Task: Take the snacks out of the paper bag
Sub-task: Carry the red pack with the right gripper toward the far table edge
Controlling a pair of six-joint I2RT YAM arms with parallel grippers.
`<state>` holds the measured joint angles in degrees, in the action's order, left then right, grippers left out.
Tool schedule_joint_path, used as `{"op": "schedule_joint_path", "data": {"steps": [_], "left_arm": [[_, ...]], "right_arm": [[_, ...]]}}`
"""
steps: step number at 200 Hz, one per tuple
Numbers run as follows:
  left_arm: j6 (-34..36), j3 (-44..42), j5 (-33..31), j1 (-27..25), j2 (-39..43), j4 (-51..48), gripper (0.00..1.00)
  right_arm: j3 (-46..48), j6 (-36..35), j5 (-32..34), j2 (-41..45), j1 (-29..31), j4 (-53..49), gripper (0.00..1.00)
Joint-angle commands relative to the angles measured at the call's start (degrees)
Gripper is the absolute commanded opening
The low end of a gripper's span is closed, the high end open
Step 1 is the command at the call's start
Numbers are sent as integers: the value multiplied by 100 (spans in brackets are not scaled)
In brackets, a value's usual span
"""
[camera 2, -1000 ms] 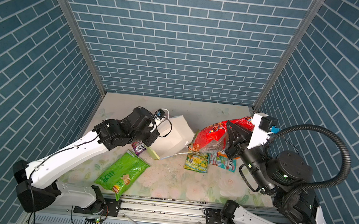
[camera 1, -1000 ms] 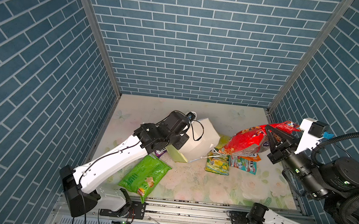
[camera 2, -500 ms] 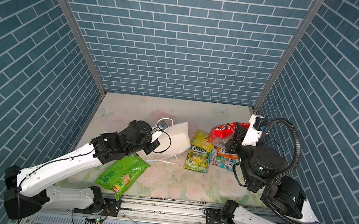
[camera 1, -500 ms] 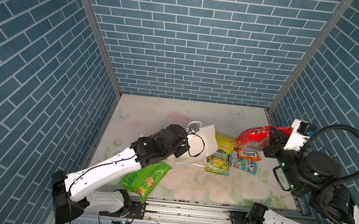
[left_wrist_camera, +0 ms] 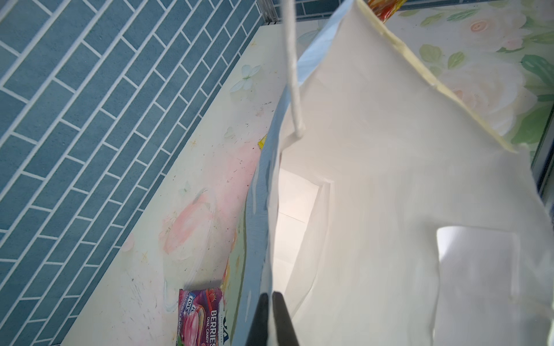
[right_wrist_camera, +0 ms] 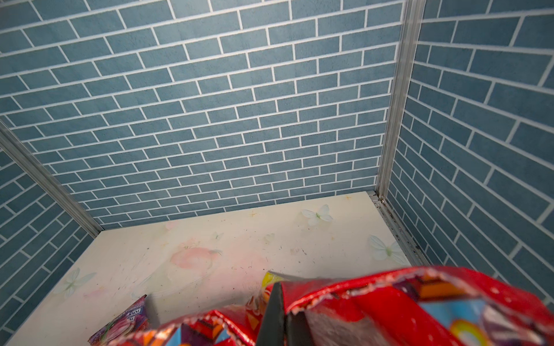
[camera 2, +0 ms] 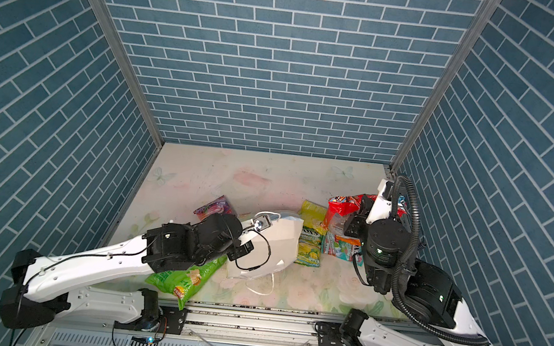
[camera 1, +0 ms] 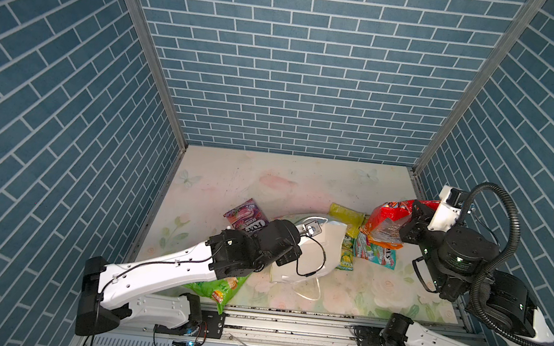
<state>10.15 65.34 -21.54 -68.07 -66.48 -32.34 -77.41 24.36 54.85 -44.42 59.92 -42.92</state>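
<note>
The paper bag [camera 1: 319,255] lies tipped on the mat, mouth toward the front, one white cord handle [camera 1: 309,289] loose. My left gripper [left_wrist_camera: 271,295] is shut on the bag's blue side wall at the rim; the white inside [left_wrist_camera: 374,209] shows no packet. My right gripper [right_wrist_camera: 280,299] is shut on the red snack pack [camera 1: 389,221], held well above the mat at the right. On the mat lie a purple FOX'S pack [camera 1: 246,214], a yellow-green FOX'S pack [camera 2: 311,235], a multicoloured pack [camera 2: 341,249] and the green chip bag [camera 2: 184,276], partly under my left arm.
Blue brick walls close in three sides. The metal rail [camera 1: 288,319] runs along the front edge. The right arm's black hose [camera 1: 503,246] loops above its wrist. Bare floral mat [camera 1: 268,180] stretches toward the back wall.
My left arm has lowered the bag toward the front of the mat, uncovering the purple pack. My right arm has moved down with the red pack.
</note>
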Motion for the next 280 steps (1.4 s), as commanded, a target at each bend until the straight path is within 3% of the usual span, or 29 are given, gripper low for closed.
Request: {"op": "schedule_joint_path", "data": {"steps": [1, 73, 107, 176, 210, 280], "left_arm": [[-240, 51, -81, -171, 184, -68, 4], [-517, -9, -97, -417, 154, -380, 4], [-543, 98, -708, -400, 102, -608, 4], [-621, 149, -1159, -286, 180, -997, 6], [-694, 389, -1130, -35, 58, -1194, 8], [-1357, 1439, -317, 687, -358, -2190, 9]], "right_arm": [[-179, 453, 190, 57, -33, 137, 0], [-147, 1077, -432, -238, -296, -204, 0], [-458, 1161, -1165, -733, -749, -389, 0], [-878, 923, -2690, -1476, -1852, -167, 0], [-1011, 720, -3392, -1969, -2449, -1, 0], [-1261, 441, -4508, -2947, -3367, 395, 0]]}}
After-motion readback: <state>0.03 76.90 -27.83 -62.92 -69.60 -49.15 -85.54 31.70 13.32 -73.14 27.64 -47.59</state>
